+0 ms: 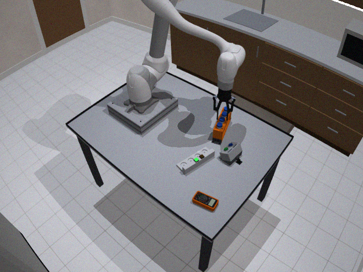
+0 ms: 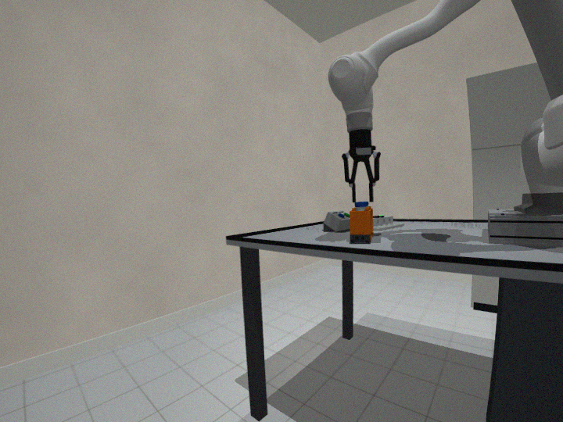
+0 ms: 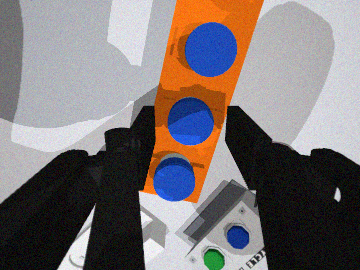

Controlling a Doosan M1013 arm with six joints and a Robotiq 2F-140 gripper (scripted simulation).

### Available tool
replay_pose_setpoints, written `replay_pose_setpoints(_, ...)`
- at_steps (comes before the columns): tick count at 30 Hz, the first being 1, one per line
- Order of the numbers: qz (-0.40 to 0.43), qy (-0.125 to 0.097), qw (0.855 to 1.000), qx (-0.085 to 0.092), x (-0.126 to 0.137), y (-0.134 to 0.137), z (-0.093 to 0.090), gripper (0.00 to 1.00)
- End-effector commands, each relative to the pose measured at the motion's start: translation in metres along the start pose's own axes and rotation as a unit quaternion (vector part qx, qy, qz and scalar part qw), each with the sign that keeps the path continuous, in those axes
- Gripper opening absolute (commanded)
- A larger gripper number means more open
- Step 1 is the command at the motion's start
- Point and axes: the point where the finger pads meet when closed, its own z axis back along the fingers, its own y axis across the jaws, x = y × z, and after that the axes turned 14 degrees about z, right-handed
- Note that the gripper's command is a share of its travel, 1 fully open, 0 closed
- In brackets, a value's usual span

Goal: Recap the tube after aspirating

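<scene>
Where open jaws straddle: orange station; grey button box beyond

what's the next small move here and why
Probably lower straight down, then close. The gripper hangs open just above the station, its fingers either side of one blue cap but not touching it. The green lamp is lit, so checking cap tightness seems due.
</scene>
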Motion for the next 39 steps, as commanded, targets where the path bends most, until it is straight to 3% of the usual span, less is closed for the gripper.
replay_pose_setpoints(1,0.000,0.000,1.000,0.001,0.000,0.000,0.000,0.41)
replay_pose_setpoints(27,0.000,0.000,1.000,0.001,0.000,0.000,-0.010,0.41)
replay_pose_setpoints(28,0.000,0.000,1.000,0.001,0.000,0.000,-0.010,0.30)
replay_pose_setpoints(39,0.000,0.000,1.000,0.001,0.000,0.000,-0.010,0.30)
